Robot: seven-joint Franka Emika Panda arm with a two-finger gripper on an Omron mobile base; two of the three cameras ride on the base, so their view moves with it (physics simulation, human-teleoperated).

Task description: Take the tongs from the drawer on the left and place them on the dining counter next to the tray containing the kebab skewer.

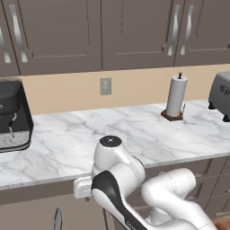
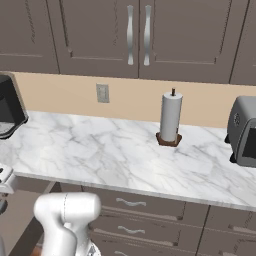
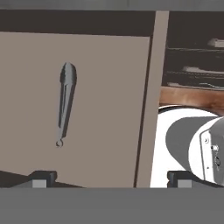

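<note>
A kitchen wall of grey-brown upper cabinets (image 1: 58,31) with wavy silver handles stands over a long white grey-veined marble worktop (image 1: 90,139). From the left base view, a black coffee machine (image 1: 13,114) sits at the worktop's left end, an upright white paper-towel roll (image 1: 175,96) on a brown base further right, and a grey toaster (image 1: 221,94) at the edge.

The right base view shows the same roll and toaster, with narrow drawer fronts below the worktop.

In the hand view, the open grey-brown drawer (image 3: 105,109) holds slim grey metal tongs (image 3: 65,103) lying flat, ring end nearest the camera. The gripper (image 3: 111,179) hangs above, its fingertips (image 3: 43,178) spread wide, clear of the tongs.
</note>
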